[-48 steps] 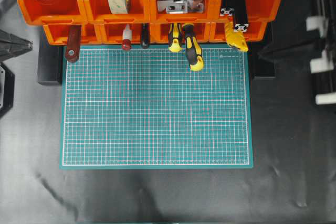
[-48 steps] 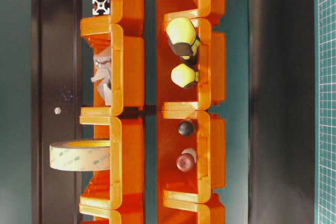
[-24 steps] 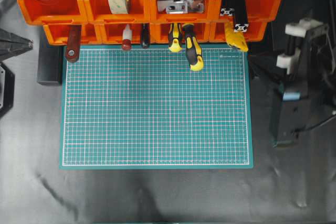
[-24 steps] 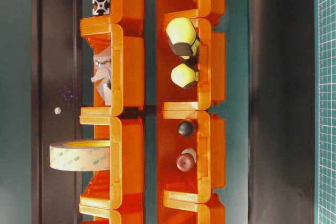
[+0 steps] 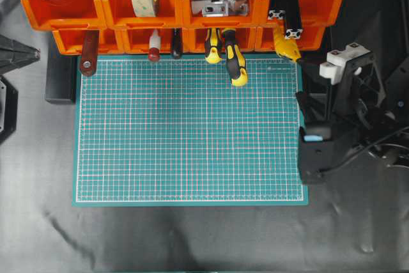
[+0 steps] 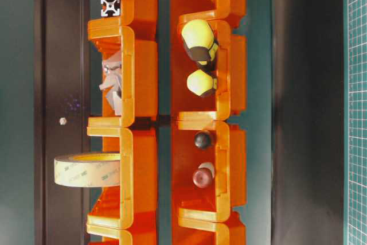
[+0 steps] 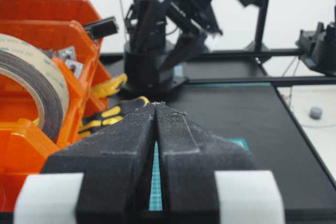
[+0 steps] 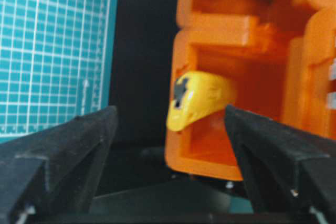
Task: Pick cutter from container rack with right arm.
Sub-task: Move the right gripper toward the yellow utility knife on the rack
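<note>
From above, the orange container rack (image 5: 179,4) fills the top of the frame, and the yellow cutter (image 5: 287,44) pokes out of its lower right bin, just above the green cutting mat (image 5: 188,132). The right arm (image 5: 332,119) sits at the mat's right edge. In the left wrist view, the left gripper (image 7: 156,109) is pressed together. In the right wrist view, the right gripper (image 8: 168,124) is spread wide with the cutter (image 8: 202,98) between its fingers, not touching.

The cutter (image 5: 287,45), slim and yellow, juts from the rightmost lower bin of the orange container rack (image 5: 121,11), its tip overhanging the front edge. The right arm (image 5: 339,116) sits just beside it, its tool (image 8: 168,145) spread wide, apart from the cutter.
</note>
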You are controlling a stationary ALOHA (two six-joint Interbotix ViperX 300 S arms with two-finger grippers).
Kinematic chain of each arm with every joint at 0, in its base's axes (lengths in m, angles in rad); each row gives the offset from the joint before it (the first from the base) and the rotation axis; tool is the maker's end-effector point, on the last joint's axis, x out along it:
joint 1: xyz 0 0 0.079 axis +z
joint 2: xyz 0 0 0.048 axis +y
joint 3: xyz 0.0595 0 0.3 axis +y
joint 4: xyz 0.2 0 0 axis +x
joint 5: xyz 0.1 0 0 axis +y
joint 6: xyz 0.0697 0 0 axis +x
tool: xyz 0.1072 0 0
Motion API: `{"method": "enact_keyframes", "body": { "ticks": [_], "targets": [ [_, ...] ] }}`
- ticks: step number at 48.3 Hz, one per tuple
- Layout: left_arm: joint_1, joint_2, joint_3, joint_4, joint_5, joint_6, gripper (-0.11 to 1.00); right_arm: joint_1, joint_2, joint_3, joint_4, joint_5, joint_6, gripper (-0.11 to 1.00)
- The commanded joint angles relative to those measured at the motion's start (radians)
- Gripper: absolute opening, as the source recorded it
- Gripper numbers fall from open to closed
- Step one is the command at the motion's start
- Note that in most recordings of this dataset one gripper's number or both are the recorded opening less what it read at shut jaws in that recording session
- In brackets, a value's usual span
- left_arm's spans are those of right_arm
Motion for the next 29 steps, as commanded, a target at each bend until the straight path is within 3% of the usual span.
{"method": "enact_keyframes", "body": {
  "ticks": [1,18,29],
  "targets": [
    [0.009,0.003,-0.026,0.003,-0.005,0.002,0.00,-0.005,0.003,0.006,-0.020,-0.017,0.055,0.81],
    [0.005,0.000,-0.023,0.003,-0.003,0.003,0.00,-0.020,0.014,0.072,-0.196,0.017,0.255,0.76],
    [-0.006,-0.005,-0.023,0.003,0.025,0.005,0.00,-0.055,0.044,0.072,-0.236,-0.003,0.295,0.76]
  ]
}}
